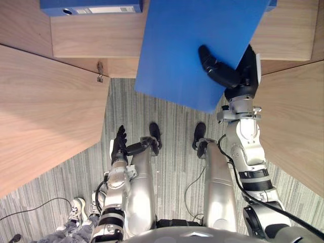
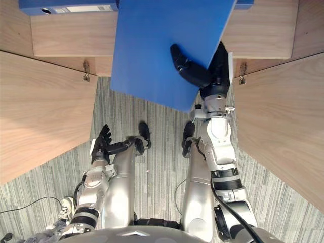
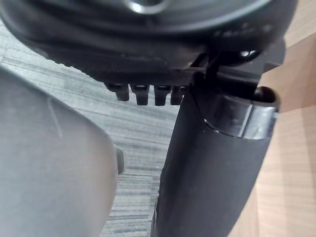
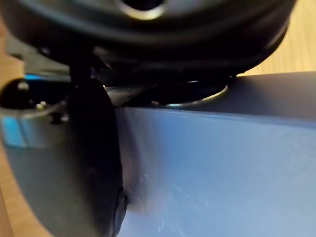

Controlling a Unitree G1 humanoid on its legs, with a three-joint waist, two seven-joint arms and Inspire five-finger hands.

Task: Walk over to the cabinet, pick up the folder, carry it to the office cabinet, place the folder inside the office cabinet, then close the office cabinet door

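Clearly, right hand [image 1: 238,78] grips blue folder [image 1: 187,45]; binder [image 1: 76,7] label [image 1: 109,9] illegible.

Showing a broad, plain blue folder [image 1: 187,50] tilting with its flat face upward, gripped at its near right edge by the right hand [image 1: 237,80], which is curling round it. Hanging over the front of the light-wood office cabinet [image 1: 86,43], far edge reaching above the shelf. Showing both cabinet doors [image 1: 45,111] standing open on either side.
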